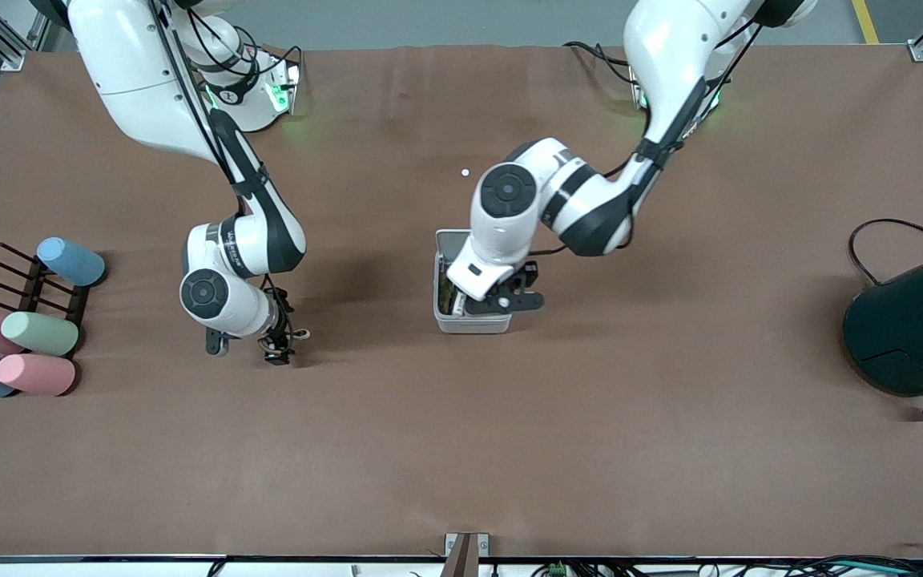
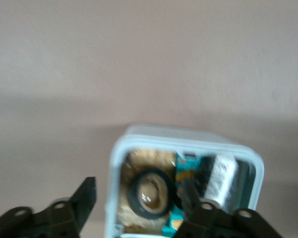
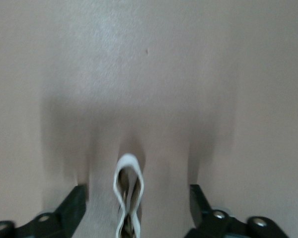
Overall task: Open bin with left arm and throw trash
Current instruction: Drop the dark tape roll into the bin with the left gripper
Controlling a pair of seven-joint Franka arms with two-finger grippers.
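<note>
The small white-grey bin [image 1: 471, 324] stands mid-table with its top open. In the left wrist view the bin [image 2: 118, 163] holds a dark tape roll [image 2: 150, 192] and a teal packet with orange print [image 2: 219, 174]. My left gripper [image 1: 501, 303] is well above the bin, open [image 2: 138, 191], with neither finger [image 2: 85, 197] inside it. My right gripper [image 1: 280, 349] is down at the table toward the right arm's end, open [image 3: 136, 198], with the whitish twisted loop [image 3: 128, 191] lying between its fingers, untouched.
Several pastel cylinders [image 1: 37, 332] and a dark rack [image 1: 37, 288] lie at the right arm's end of the table. A big dark teal cylinder [image 1: 914, 324] with a black cable [image 1: 886, 228] lies at the left arm's end. A tiny white speck [image 1: 465, 171] sits farther from the camera than the bin.
</note>
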